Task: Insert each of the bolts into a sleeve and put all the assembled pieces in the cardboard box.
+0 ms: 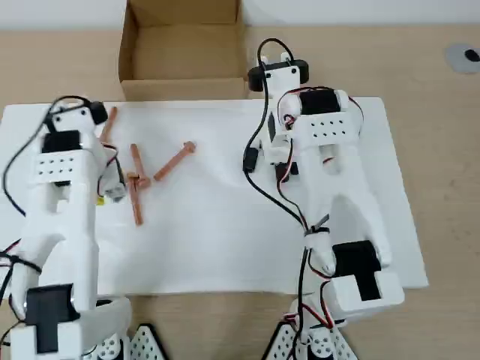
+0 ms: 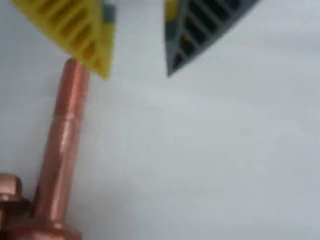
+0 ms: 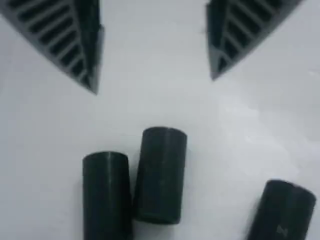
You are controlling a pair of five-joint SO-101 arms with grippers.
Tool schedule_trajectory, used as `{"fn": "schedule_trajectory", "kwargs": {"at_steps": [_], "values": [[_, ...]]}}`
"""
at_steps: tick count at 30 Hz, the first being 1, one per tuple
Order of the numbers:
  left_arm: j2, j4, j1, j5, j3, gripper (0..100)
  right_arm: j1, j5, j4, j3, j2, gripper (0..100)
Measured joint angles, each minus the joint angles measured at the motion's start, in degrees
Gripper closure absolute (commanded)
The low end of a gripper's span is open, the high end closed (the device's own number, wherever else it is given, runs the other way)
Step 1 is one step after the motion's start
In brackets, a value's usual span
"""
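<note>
Several copper bolts lie on the white mat (image 1: 225, 247): one (image 1: 174, 161) slanted, one (image 1: 109, 124) near the left arm's top, and two crossing (image 1: 136, 187). My left gripper (image 2: 137, 75) hangs open just over the mat. Its yellow fingertip (image 2: 87, 45) is at the end of a bolt's shaft (image 2: 62, 150), and the grey one (image 2: 200, 30) is apart from it. In the high view this gripper (image 1: 111, 193) is beside the crossed bolts. My right gripper (image 3: 154, 80) is open above three black sleeves (image 3: 160, 172), (image 3: 106, 195), (image 3: 282, 210) lying on the mat. Neither gripper holds anything.
The open cardboard box (image 1: 180, 52) stands just beyond the mat's far edge, between the two arms. The mat's middle and near part is bare. Wooden table (image 1: 435, 135) surrounds the mat. Cables hang along the right arm (image 1: 330, 150).
</note>
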Motion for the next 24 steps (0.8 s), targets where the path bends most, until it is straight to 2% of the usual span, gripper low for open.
{"fn": "schedule_trajectory", "kwargs": {"at_steps": [4, 8, 13, 18, 24], "values": [[5.8, -6.3, 1.7, 3.0, 0.1, 89, 0.0, 0.0, 0.0, 0.0, 0.0, 81.8], [11.0, -8.3, 4.5, 5.3, -1.1, 90, 0.0, 0.0, 0.0, 0.0, 0.0, 81.8], [16.1, -9.5, 4.8, 6.5, -3.1, 90, 0.0, 0.0, 0.0, 0.0, 0.0, 81.8], [16.2, -10.1, 4.8, 9.9, -3.1, 90, 0.0, 0.0, 0.0, 0.0, 0.0, 81.8], [16.3, -17.0, 4.2, 15.6, -1.1, 90, 0.0, 0.0, 0.0, 0.0, 0.0, 81.8]]}}
